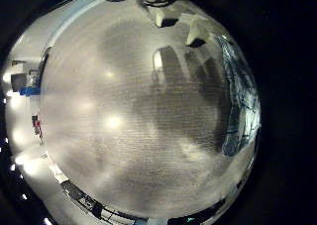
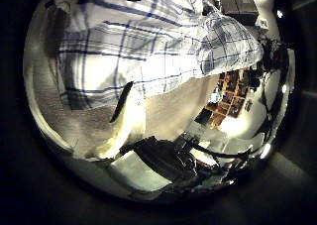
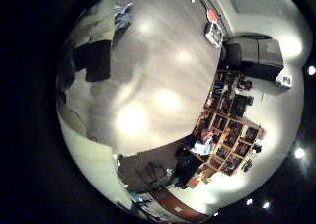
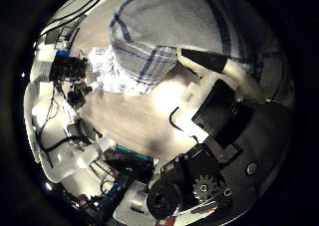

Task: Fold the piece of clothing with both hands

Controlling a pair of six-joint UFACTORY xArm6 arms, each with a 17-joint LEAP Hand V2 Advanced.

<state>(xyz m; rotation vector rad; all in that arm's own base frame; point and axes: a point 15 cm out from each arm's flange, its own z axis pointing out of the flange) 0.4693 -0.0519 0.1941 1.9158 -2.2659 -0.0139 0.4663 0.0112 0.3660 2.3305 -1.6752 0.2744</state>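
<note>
Plaid shirt (image 2: 149, 47) is bunched and partly lifted off the desk (image 2: 173, 111), close beneath both palms. Left robot hand (image 2: 119, 104): fingers relaxed, nothing held. Right robot hand (image 4: 214, 102): fingers closed on the cloth, holding it.

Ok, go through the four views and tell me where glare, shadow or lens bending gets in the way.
Left little-finger view: bright glare spots on the table, broad shadows across it. Left thumb view: the checked shirt bows with the lens. Right little-finger view: glare patches on the table. Right thumb view: shirt unevenly lit, hand looms large.
</note>
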